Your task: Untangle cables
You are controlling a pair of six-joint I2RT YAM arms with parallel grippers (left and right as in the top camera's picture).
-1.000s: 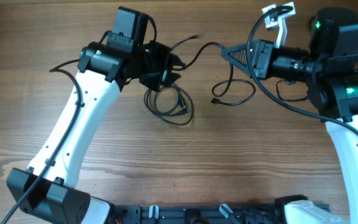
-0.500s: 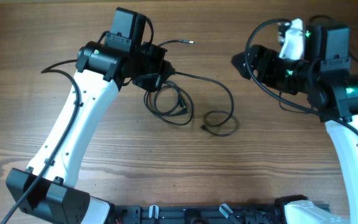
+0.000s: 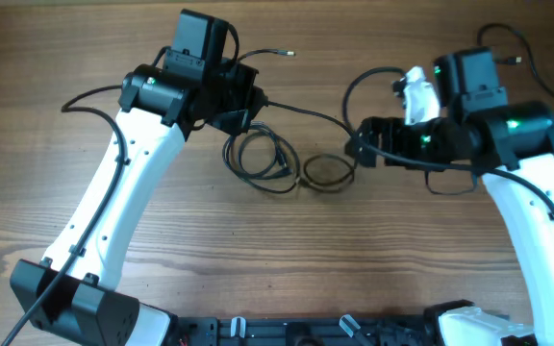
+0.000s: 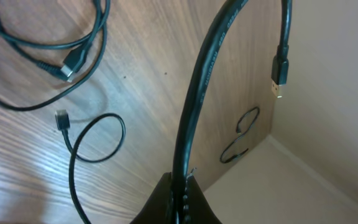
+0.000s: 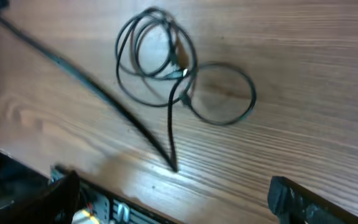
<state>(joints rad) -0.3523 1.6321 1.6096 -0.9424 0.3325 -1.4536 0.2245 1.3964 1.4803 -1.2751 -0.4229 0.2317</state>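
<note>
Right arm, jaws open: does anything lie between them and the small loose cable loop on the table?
Nothing foreign. Between the right gripper and the small loop lies bare table, crossed only by a strand of the cables themselves, which bends just ahead of the open jaws.
</note>
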